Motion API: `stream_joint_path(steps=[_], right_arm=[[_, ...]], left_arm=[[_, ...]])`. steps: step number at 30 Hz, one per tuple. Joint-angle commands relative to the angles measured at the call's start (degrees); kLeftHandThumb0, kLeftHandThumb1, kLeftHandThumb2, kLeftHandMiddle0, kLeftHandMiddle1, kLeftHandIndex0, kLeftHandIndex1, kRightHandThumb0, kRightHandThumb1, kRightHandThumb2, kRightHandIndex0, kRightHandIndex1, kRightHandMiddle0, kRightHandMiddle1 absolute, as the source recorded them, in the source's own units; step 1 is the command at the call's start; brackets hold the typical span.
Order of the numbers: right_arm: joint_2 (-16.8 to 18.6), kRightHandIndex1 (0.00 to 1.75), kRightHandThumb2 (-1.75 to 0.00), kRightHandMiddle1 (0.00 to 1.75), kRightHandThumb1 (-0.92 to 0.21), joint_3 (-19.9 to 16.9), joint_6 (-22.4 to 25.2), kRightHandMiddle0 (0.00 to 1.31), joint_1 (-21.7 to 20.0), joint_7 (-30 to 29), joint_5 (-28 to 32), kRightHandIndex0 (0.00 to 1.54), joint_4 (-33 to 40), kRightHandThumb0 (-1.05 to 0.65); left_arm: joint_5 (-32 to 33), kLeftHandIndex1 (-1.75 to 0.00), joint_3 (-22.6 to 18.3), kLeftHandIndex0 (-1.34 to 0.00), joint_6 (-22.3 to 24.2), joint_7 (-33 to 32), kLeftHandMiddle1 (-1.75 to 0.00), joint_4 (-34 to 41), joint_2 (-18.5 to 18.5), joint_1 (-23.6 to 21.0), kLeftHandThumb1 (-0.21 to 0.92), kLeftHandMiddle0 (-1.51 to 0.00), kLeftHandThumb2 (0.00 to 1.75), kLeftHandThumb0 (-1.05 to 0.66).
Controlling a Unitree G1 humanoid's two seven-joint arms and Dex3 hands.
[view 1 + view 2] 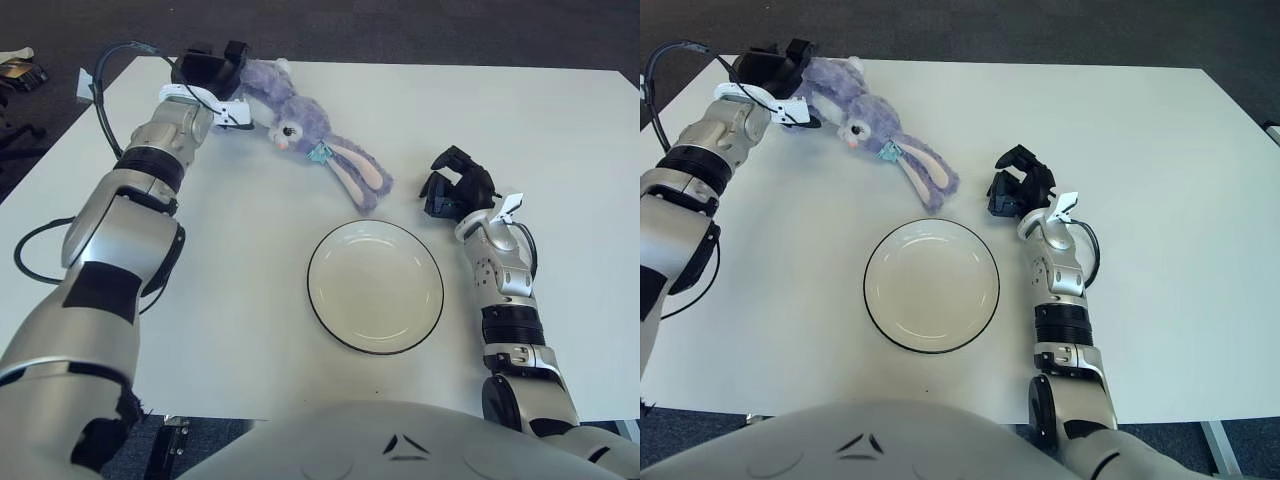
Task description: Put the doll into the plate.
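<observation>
Bright, even overhead light on a white desk (250, 330)

Soft, short shadows sit close under the plate (375, 286) rim, the doll (310, 135) and the right hand (456, 186), so the light seems to come from above. Silver arm shells carry mild highlights without harsh glare. The dark floor beyond the desk edge loses detail; the left hand (208, 70) looks slightly soft.
</observation>
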State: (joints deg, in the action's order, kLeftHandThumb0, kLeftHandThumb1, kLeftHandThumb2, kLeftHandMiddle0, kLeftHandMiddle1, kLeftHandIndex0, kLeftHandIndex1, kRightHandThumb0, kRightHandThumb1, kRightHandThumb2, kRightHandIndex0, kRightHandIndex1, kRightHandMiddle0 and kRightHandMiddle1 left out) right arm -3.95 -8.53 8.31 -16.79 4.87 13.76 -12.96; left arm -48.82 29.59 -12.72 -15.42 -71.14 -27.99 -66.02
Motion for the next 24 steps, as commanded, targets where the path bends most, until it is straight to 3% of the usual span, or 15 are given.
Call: stream_joint_path(steps=[1,8,20,24], right_arm=[[0.2,1.75,-1.59,1.63,-0.05,0.1,3.6,0.65,3.4,-0.1,-0.5,0.79,-3.6,-0.01],[0.3,1.75,-1.59,1.62,-0.05,0.1,3.4,0.66,3.5,-0.1,-0.5,0.79,-3.6,-0.01],[0.4,1.75,-1.58,1.62,-0.06,0.2,3.7,0.66,3.7,-0.3,-0.6,0.79,-3.3,-0.01],[0.4,1.75,-1.58,1.62,-0.06,0.2,3.6,0.65,3.7,-0.1,-0.5,0.79,-3.4,-0.01]], left_arm=[[0.1,-0.69,0.7,0.00,0.6,-0.8,-1.75,-1.4,0.6,-1.9,0.55,-0.23,0.48,-0.86],[0.2,-0.67,1.4,0.00,0.9,-1.4,-1.48,-2.3,0.9,-2.1,0.42,-0.09,0.69,-0.79],[0.6,-0.66,2.1,0.00,0.7,-4.4,-1.18,-3.2,1.7,-1.7,0.35,-0.09,0.77,-0.76],[0.2,-0.61,2.8,0.00,1.1,-5.4,-1.00,-3.3,2.1,-1.8,0.38,-0.09,0.75,-0.79]])
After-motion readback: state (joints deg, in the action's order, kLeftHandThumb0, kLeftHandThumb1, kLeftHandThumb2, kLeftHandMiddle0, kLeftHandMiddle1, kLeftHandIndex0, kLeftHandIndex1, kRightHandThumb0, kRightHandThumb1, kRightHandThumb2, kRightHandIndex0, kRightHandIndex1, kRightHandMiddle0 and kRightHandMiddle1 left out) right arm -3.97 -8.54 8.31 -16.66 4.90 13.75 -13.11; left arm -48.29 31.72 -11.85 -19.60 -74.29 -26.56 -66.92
